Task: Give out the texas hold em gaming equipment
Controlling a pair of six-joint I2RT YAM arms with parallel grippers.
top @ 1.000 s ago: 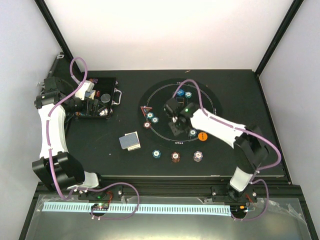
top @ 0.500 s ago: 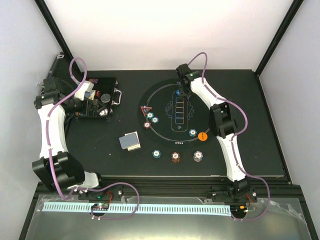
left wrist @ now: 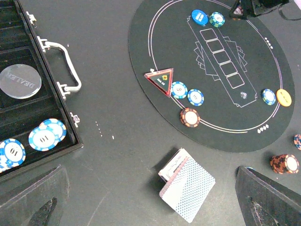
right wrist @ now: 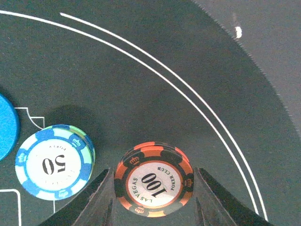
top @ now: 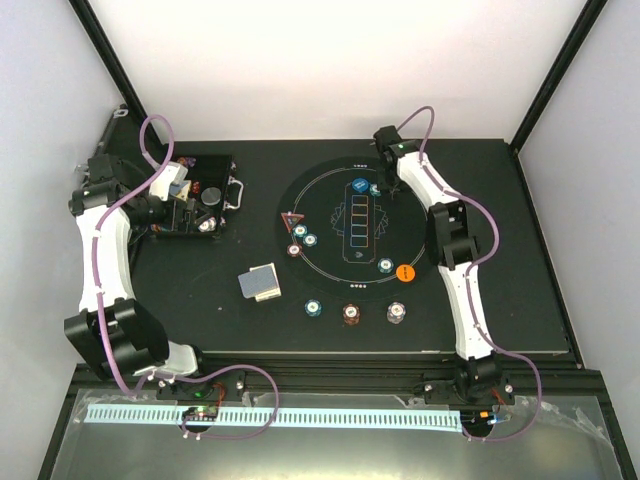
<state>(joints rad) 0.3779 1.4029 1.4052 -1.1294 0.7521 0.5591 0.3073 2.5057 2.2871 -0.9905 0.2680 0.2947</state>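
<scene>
The left gripper [left wrist: 150, 207] is hanging by the black case [left wrist: 28, 117] with jaws spread wide, gripping nothing (more chips [left wrist: 44, 136] are lying inside it). Over at the mat's [right wrist: 141, 56] far edge, the right gripper [right wrist: 154, 194] is clamping a red-brown chip [right wrist: 154, 181] just beside the teal chip [right wrist: 52, 165], likely building that seat's stake

Your red-brown striped poker chip [right wrist: 154, 184], marked 100, sits face up over the big round black mat [right wrist: 141, 70], gripped between the fingers [right wrist: 101, 200] of the right gripper [right wrist: 154, 172]. Just beside it lie a teal striped chip [right wrist: 52, 168], marked 50, and the blue round button [right wrist: 7, 126]. The orange round button [left wrist: 283, 97] lies at the mat's near right edge, beside a second teal chip [left wrist: 268, 96]. The untidy pile of small cards with grey-blue backs [left wrist: 186, 188] lies on the counter [left wrist: 117, 155].
</scene>
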